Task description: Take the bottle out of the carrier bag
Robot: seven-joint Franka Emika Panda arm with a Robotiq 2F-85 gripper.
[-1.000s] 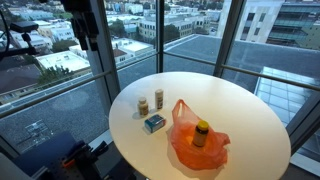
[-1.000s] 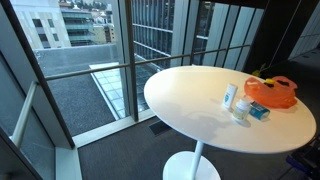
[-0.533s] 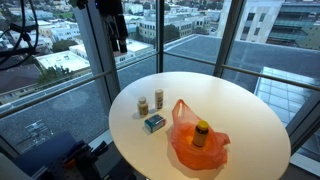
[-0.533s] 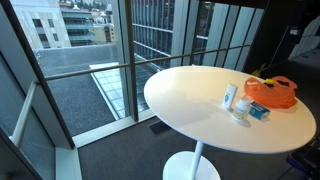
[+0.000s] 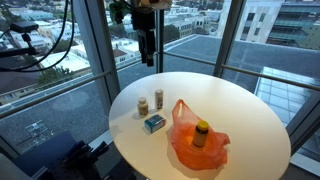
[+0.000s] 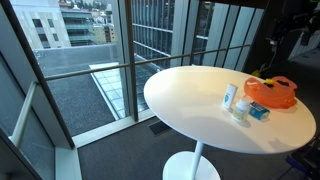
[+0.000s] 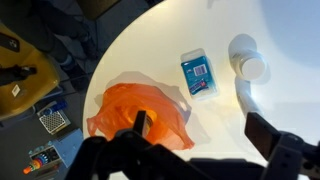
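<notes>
An orange carrier bag (image 5: 195, 146) lies on the round white table (image 5: 250, 110), and it also shows in the other views (image 6: 271, 92) (image 7: 140, 112). A bottle (image 5: 201, 133) with a yellow cap stands upright inside the bag. In the wrist view the bottle (image 7: 152, 119) is only a glimpse beside one finger. My gripper (image 5: 148, 57) hangs open and empty, high above the items on the table. In the wrist view the gripper (image 7: 200, 135) has its jaws wide apart, with nothing between them.
Two small pill bottles (image 5: 142, 105) (image 5: 158, 99) and a blue box (image 5: 154, 123) stand beside the bag. The box (image 7: 199, 75) and a white bottle (image 7: 247, 60) show in the wrist view. Glass walls surround the table.
The arm has swung across from beside the window to above the items on the table. The bag, bottle and other items have not moved.
</notes>
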